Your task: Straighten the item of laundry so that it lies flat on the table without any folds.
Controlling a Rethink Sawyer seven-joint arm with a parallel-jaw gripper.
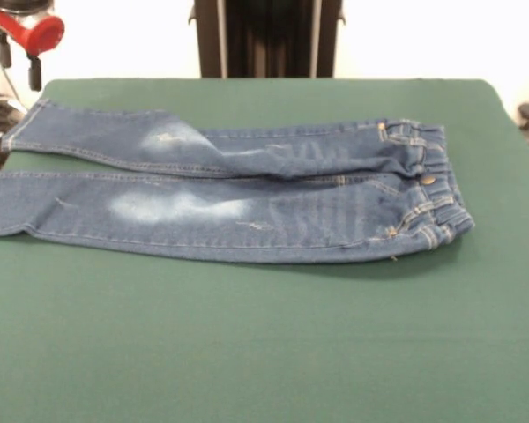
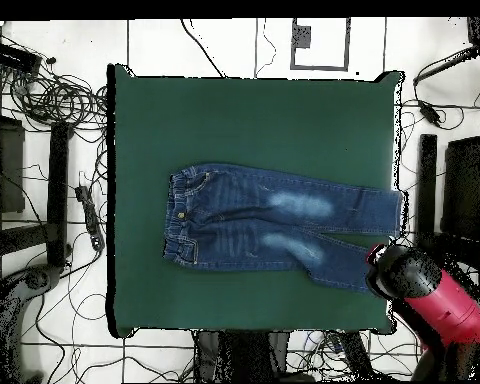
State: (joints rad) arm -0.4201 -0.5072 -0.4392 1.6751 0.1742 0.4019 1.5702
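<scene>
We've got one pair of jeans (image 1: 247, 198) lying mostly flat across the middle of the green table (image 1: 264, 352), waistband toward the right of the front view and both legs running to the left edge. The upper leg has a crease near the crotch. One red arm (image 2: 439, 300) sits at the lower right in the overhead view; its gripper is open.
</scene>
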